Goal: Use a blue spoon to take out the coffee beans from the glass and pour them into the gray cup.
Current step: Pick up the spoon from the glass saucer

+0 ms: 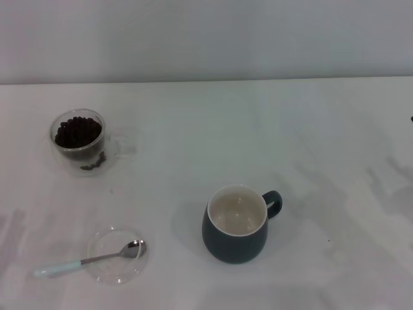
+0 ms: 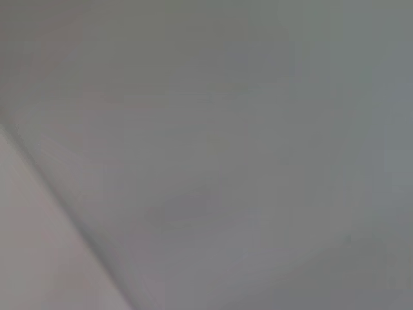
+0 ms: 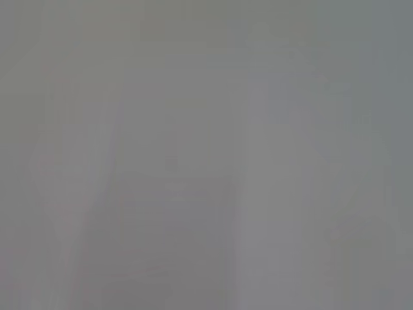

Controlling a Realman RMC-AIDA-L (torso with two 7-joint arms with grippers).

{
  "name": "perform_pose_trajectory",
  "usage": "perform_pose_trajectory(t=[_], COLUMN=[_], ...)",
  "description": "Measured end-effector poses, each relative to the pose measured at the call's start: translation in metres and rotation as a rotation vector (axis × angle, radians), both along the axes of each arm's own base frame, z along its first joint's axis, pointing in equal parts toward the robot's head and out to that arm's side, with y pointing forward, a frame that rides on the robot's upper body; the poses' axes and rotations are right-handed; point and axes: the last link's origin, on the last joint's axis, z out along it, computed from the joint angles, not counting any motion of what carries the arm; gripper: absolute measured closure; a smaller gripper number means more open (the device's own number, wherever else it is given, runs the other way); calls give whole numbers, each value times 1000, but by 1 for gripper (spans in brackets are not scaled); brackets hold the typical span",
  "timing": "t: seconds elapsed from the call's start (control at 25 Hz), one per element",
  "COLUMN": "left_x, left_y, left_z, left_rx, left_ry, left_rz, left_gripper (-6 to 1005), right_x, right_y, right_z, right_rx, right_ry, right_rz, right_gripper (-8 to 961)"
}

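Observation:
In the head view the blue spoon (image 1: 90,259) lies near the front left of the white table (image 1: 213,135), its pale handle pointing left and its silver bowl resting in a shallow clear glass dish (image 1: 119,254). The glass (image 1: 79,142) stands at the back left, filled with dark coffee beans (image 1: 78,132). The gray cup (image 1: 237,223) sits upright right of centre, its cream inside bare and its handle turned to the right. Neither gripper shows in any view. Both wrist views show only plain grey surface.
A few beans lie inside the glass's double wall near its base. A tiny dark sliver shows at the right edge of the head view (image 1: 411,119). A pale wall runs behind the table's far edge.

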Motion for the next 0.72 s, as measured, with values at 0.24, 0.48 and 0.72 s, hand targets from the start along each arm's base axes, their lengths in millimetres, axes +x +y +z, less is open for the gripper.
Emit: perform_pose_trajectory(t=[0.24,0.48,0.72], left_x=[-3,-6,-11], left_y=[-17,-30,-42], left_z=[-9,-15,-21], left_rx=[-127,-165,-161], left_ry=[-123,-147,-181], left_rz=[-2,22,81], left_gripper=[362,361,362], right_x=[5,7,6], right_y=[-1,6,17], right_z=[-2,-6,-2], right_rx=[17,1,7], right_ry=[15,6,-5], right_rz=[-51,-80,-82], right_gripper=[444,444,444])
